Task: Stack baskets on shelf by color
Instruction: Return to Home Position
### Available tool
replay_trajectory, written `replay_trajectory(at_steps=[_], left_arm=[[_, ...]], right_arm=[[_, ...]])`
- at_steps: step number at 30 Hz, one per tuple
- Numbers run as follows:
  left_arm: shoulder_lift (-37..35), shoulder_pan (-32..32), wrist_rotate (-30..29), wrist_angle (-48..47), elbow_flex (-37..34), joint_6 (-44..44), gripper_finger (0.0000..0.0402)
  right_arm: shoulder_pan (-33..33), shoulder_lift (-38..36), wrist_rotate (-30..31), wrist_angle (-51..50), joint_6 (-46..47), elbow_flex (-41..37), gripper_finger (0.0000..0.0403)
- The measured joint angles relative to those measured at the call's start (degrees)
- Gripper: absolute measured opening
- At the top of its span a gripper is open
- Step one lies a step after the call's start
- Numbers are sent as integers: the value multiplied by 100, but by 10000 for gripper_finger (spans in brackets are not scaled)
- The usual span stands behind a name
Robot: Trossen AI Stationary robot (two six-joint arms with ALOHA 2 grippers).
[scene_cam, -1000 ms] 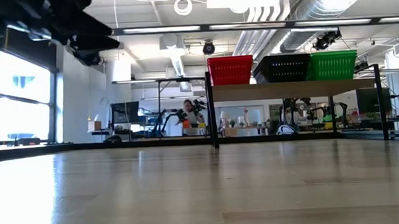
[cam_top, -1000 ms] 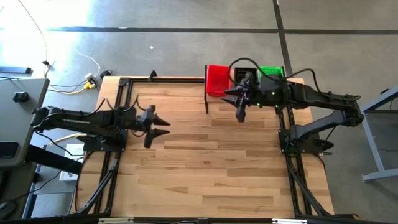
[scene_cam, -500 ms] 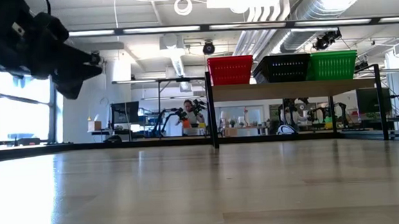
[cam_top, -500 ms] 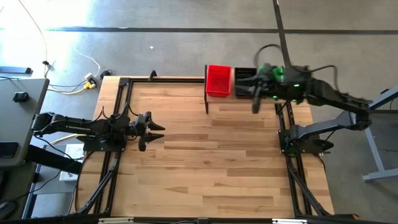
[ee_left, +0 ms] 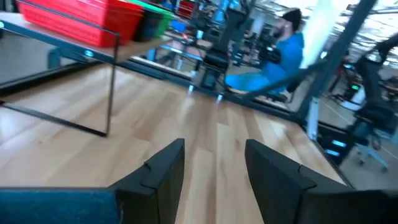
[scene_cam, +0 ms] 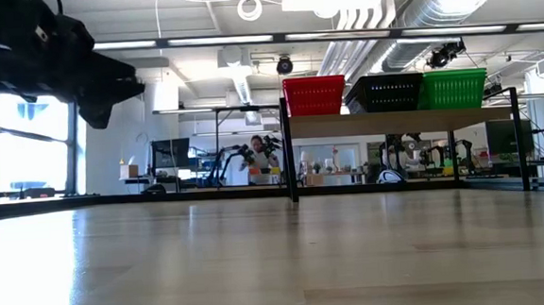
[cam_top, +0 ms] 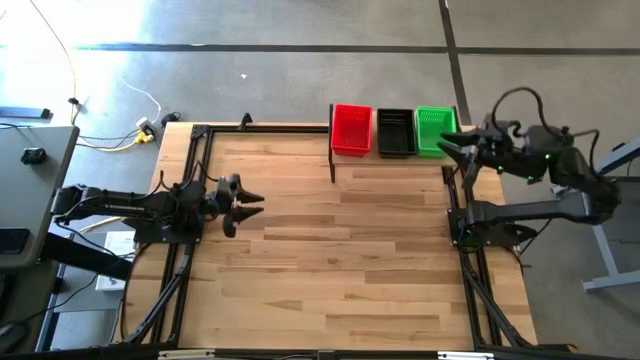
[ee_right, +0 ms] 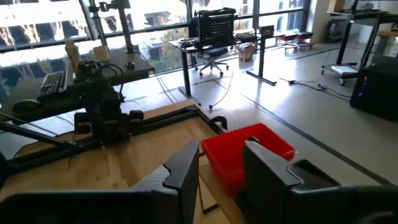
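While both arms hang clear of it, the shelf [scene_cam: 393, 121] at the far edge of the wood-plank surface [cam_top: 330, 260] carries three colours side by side: red baskets [cam_top: 351, 130] at the left arm's end, black baskets [cam_top: 396, 132] in the middle and green baskets [cam_top: 433, 131] at the right arm's end. From above each colour reads as a single open-topped basket. The level view across the surface shows each as one block, so the number in each stack is hard to make out.

The left claw [cam_top: 240, 203] hovers over the surface's left side, well apart from the shelf, its fingers parted with nothing between them. In the low view that arm is only a dark shape cut off at the upper corner. The right claw [cam_top: 452, 150] sits near the green baskets by the surface's right edge, fingers likewise spread and empty. Its wrist camera catches the red baskets past the fingers, which hide the other two colours. A blurred person in blue [ee_left: 273, 56] sits in the room beyond the surface.
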Motion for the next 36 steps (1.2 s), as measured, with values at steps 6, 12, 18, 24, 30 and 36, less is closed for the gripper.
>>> replay_trajectory(at_steps=[6,12,18,24,30,36], left_arm=[[-28,226,-6,0,0,19,158],[-28,326,-25,0,0,-71,158],[-31,326,-24,0,0,-254,158],[-31,326,-13,0,0,-671,158],[-28,326,-6,0,0,-582,158],[-28,318,-2,-2,0,-348,158]], right_arm=[[0,-1043,-199,770,162,-1468,110],[-2,-1541,-199,1347,268,-2864,110],[0,-1651,-402,1928,357,-3941,110],[0,-1651,-540,2283,440,-4649,110],[0,-1805,-848,2764,570,-5167,110],[0,-2356,-987,2962,795,-5692,110]])
